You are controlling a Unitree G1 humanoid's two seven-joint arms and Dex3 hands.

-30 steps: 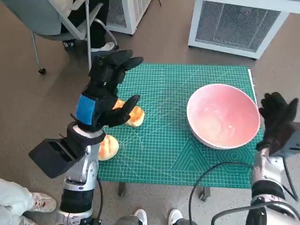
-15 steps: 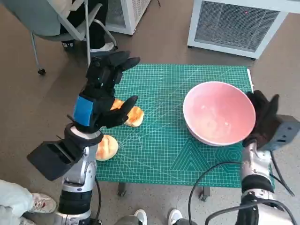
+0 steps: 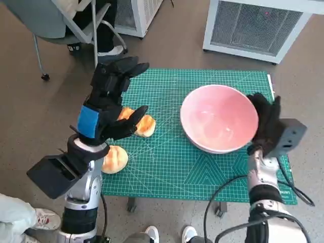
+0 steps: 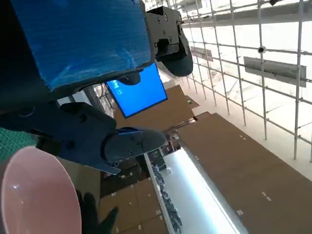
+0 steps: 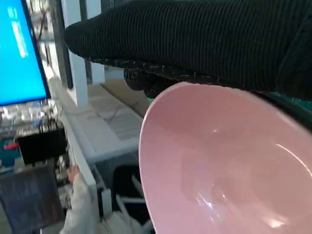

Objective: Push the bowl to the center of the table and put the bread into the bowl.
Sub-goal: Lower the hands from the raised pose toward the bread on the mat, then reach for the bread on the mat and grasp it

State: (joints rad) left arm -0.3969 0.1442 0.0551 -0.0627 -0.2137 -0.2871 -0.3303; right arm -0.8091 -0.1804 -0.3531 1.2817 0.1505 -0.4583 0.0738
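Note:
A large pink bowl (image 3: 218, 117) stands empty on the green cutting mat (image 3: 172, 167), right of the mat's middle. My gloved right hand (image 3: 267, 124) presses flat against the bowl's right rim. The right wrist view shows the bowl (image 5: 219, 165) close under the glove (image 5: 195, 39). Two bread rolls lie on the mat's left part: one (image 3: 143, 125) partly behind my left hand, another (image 3: 114, 158) near the front left corner. My left hand (image 3: 109, 101) hovers above the rolls with fingers spread, holding nothing. The bowl's edge (image 4: 36, 195) also appears in the left wrist view.
A white grilled unit (image 3: 255, 25) stands on the floor behind the table. A chair with a seated person's legs (image 3: 86, 25) is at the back left. Shoes (image 3: 152, 234) show by the table's front edge. Cables hang at the front right.
My right hand has pushed the bowl leftward across the mat, from its right edge toward the middle. My left hand has stayed above the rolls.

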